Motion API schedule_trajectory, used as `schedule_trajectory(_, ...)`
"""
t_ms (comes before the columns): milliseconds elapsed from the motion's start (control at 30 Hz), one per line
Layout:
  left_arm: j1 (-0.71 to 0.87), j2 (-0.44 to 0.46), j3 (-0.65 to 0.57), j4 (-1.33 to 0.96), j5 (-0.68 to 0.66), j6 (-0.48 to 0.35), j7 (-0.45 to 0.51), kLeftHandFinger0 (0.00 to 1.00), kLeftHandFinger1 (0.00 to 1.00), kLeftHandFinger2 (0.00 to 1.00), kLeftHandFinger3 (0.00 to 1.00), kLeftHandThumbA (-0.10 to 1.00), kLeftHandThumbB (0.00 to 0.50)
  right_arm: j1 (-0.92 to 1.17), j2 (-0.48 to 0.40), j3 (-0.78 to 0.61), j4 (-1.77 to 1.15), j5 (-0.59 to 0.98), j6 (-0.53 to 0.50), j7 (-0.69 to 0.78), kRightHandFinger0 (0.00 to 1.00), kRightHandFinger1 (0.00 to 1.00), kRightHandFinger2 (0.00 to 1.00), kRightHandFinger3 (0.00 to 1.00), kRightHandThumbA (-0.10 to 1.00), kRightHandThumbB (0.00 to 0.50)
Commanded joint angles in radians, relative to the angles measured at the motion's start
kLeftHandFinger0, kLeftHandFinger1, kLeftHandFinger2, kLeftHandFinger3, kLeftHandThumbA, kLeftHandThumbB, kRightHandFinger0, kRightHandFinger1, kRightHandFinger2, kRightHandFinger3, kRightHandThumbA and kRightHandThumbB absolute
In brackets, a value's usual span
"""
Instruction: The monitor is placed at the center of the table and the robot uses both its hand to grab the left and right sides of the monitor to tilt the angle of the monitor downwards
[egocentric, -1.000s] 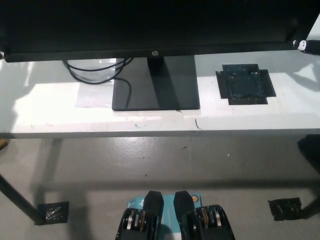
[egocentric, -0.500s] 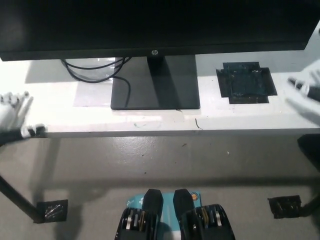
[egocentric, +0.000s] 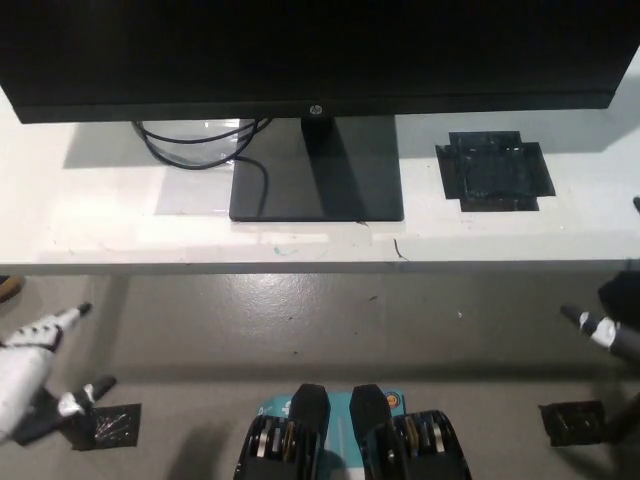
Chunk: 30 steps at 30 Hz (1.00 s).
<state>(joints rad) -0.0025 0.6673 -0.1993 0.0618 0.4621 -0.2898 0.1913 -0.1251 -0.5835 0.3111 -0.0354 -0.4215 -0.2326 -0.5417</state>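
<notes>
A wide black monitor (egocentric: 300, 50) fills the top of the head view, its screen dark. It stands on a flat black base (egocentric: 317, 182) at the middle of the white table (egocentric: 100, 230). My white left hand (egocentric: 30, 370) hangs low at the lower left, in front of the table's edge and well clear of the monitor, open with fingers apart and nothing in it. My white right hand (egocentric: 612, 332) shows only partly at the right edge, also below the table's front edge and apart from the monitor.
Black cables (egocentric: 195, 140) loop on the table behind the base at the left. A square black tape patch (egocentric: 495, 170) lies on the table to the right of the base. Tape pieces (egocentric: 112, 425) (egocentric: 572, 420) mark the grey floor.
Both hands have dropped from table height beside the monitor to below the table's front edge, closer to my body. The monitor stays put; the view has shifted slightly.
</notes>
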Motion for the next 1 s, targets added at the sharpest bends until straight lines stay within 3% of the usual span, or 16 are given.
schedule_trajectory(0,0.079,-0.097,0.023,-0.404,-0.352,-0.136,-0.007,1.00,1.00,1.00,1.00,1.00,0.369,0.053,0.085,0.038,-0.402,-0.061,-0.237,-0.125,1.00,1.00,1.00,1.00,1.00,0.401)
schedule_trajectory(100,0.079,-0.117,0.029,-0.402,-0.350,-0.142,-0.024,1.00,1.00,1.00,1.00,1.00,0.369,0.055,0.097,0.053,-0.395,-0.064,-0.237,-0.127,1.00,1.00,1.00,1.00,1.00,0.401)
schedule_trajectory(167,0.042,-0.222,-0.031,-0.281,-0.349,-0.180,-0.039,1.00,1.00,1.00,1.00,1.00,0.352,0.086,0.216,0.153,-0.230,-0.059,-0.237,-0.156,1.00,1.00,1.00,1.00,1.00,0.364)
schedule_trajectory(200,0.025,-0.249,-0.043,-0.221,-0.333,-0.180,-0.029,1.00,1.00,1.00,1.00,1.00,0.339,0.083,0.265,0.176,-0.136,-0.027,-0.237,-0.164,1.00,1.00,1.00,1.00,1.00,0.379)
schedule_trajectory(300,0.026,-0.260,-0.033,-0.216,-0.337,-0.180,-0.042,1.00,1.00,1.00,1.00,1.00,0.338,0.080,0.266,0.185,-0.124,-0.027,-0.237,-0.176,1.00,1.00,1.00,1.00,1.00,0.379)
schedule_trajectory(400,-0.027,-0.323,-0.050,-0.001,-0.324,-0.180,-0.018,1.00,1.00,1.00,1.00,1.00,0.308,-0.017,0.343,0.251,0.224,0.060,-0.237,-0.218,1.00,1.00,1.00,1.00,1.00,0.368)
schedule_trajectory(600,-0.054,-0.356,-0.033,0.152,-0.356,-0.180,-0.033,1.00,1.00,1.00,1.00,1.00,0.309,-0.067,0.373,0.269,0.398,0.135,-0.237,-0.227,1.00,1.00,1.00,1.00,1.00,0.404)
schedule_trajectory(667,-0.061,-0.356,-0.031,0.199,-0.364,-0.180,-0.045,1.00,1.00,1.00,1.00,1.00,0.328,-0.075,0.387,0.250,0.452,0.209,-0.237,-0.179,1.00,1.00,1.00,1.00,1.00,0.392)
schedule_trajectory(800,-0.072,-0.359,-0.029,0.220,-0.370,-0.180,-0.051,1.00,1.00,1.00,1.00,1.00,0.305,-0.075,0.401,0.196,0.497,0.305,-0.237,-0.080,1.00,1.00,1.00,1.00,1.00,0.384)
schedule_trajectory(933,-0.072,-0.360,-0.025,0.221,-0.373,-0.180,-0.056,1.00,1.00,1.00,1.00,1.00,0.303,-0.074,0.408,0.179,0.498,0.313,-0.237,-0.056,1.00,1.00,1.00,1.00,1.00,0.384)
schedule_trajectory(967,-0.085,-0.364,-0.023,0.235,-0.367,-0.180,-0.052,1.00,1.00,1.00,1.00,1.00,0.323,-0.087,0.413,0.161,0.520,0.330,-0.237,-0.032,1.00,1.00,1.00,1.00,1.00,0.379)
